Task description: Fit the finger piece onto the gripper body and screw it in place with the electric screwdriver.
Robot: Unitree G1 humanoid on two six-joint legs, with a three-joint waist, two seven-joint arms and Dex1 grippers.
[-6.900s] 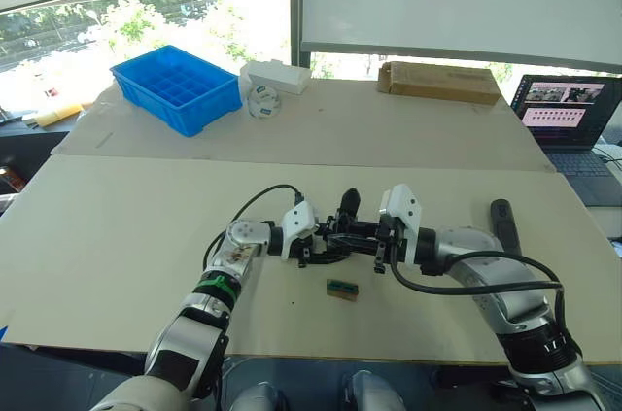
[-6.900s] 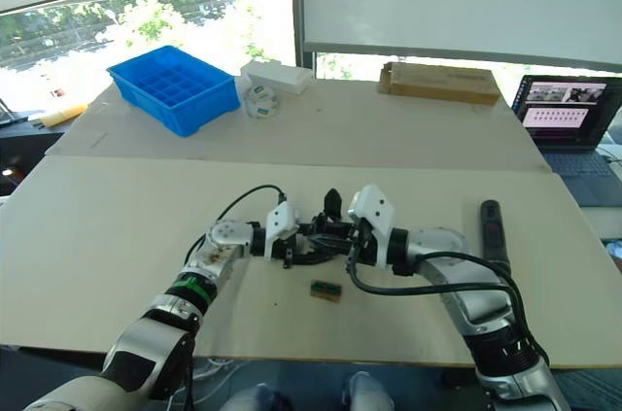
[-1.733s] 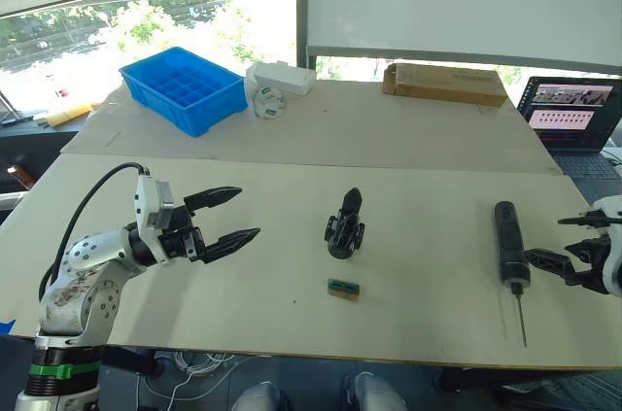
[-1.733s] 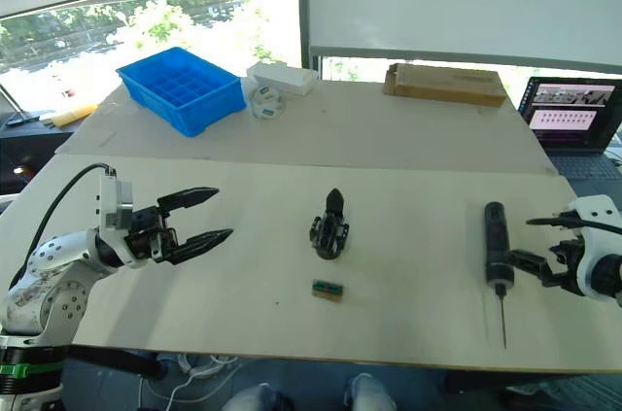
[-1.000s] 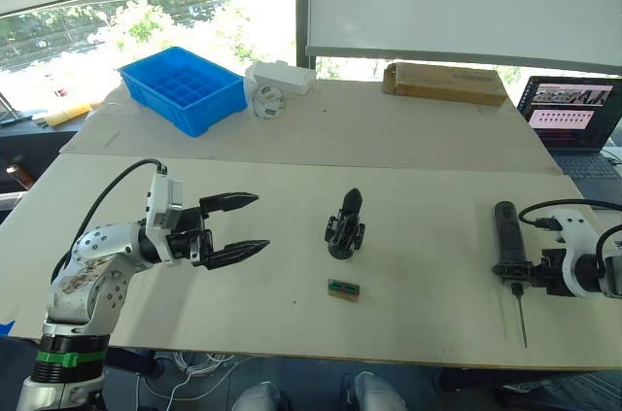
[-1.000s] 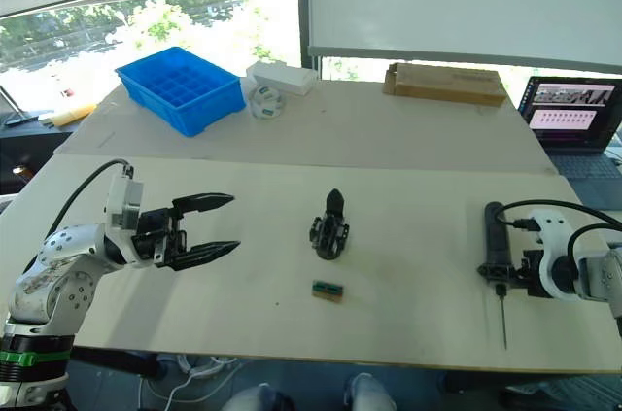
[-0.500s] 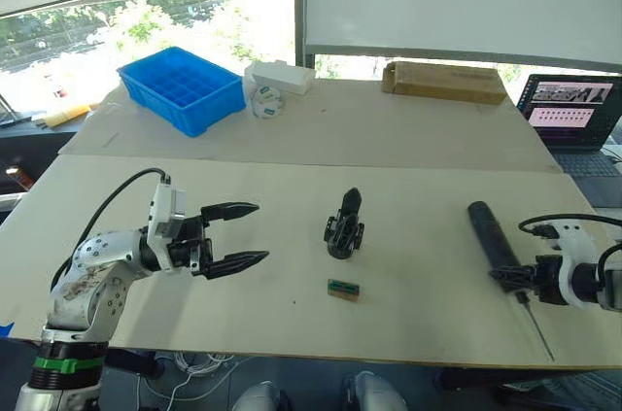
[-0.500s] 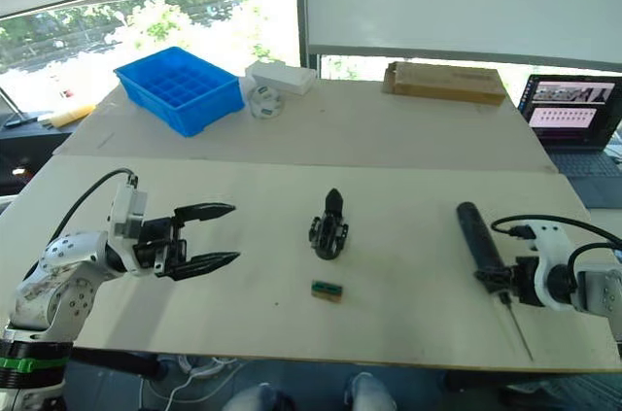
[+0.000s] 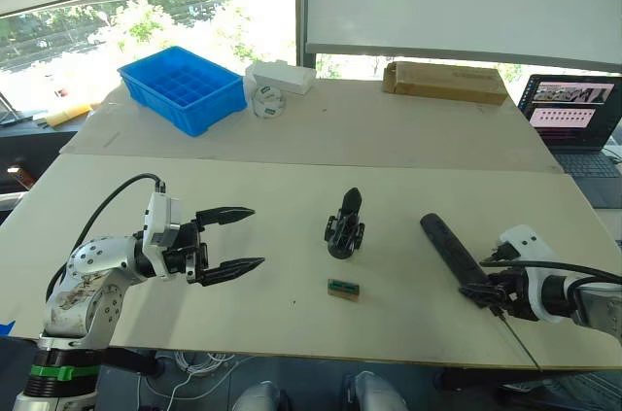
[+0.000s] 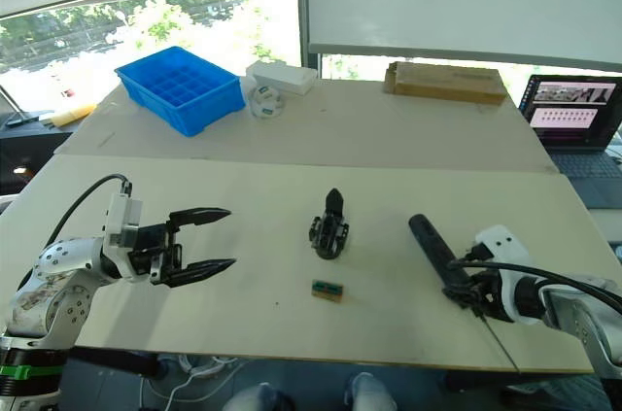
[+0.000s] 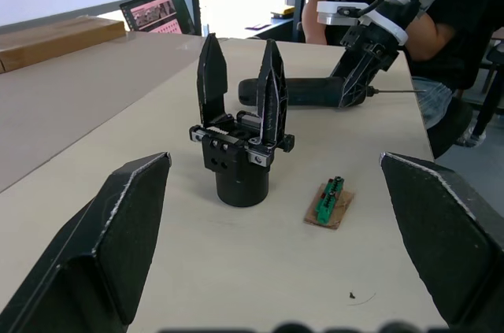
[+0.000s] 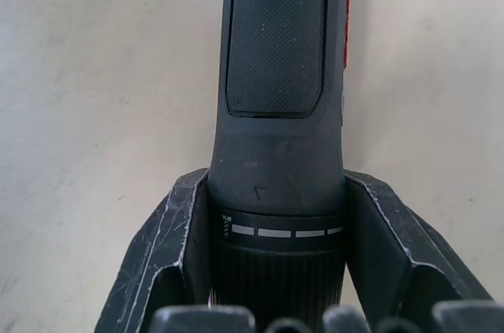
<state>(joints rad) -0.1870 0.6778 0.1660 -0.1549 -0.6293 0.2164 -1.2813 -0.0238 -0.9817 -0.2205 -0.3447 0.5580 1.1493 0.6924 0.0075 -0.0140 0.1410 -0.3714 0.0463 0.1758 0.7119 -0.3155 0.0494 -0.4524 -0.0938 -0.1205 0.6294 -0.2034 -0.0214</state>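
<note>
One electric screwdriver (image 9: 455, 254) clamped in right pincer (image 9: 486, 291); left pincer (image 9: 231, 241) spread apart.

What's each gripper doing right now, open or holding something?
Left gripper: open, empty, above the table.
Right gripper: shut on the electric screwdriver.

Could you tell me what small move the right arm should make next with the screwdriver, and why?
Probably let it rest on the table, then re-grip it. The right gripper is shut on the electric screwdriver near its bit end, and the tool sits off to the body's right. The body stands upright mid-table with both fingers up, and the left gripper hangs open beside it, not holding it.
</note>
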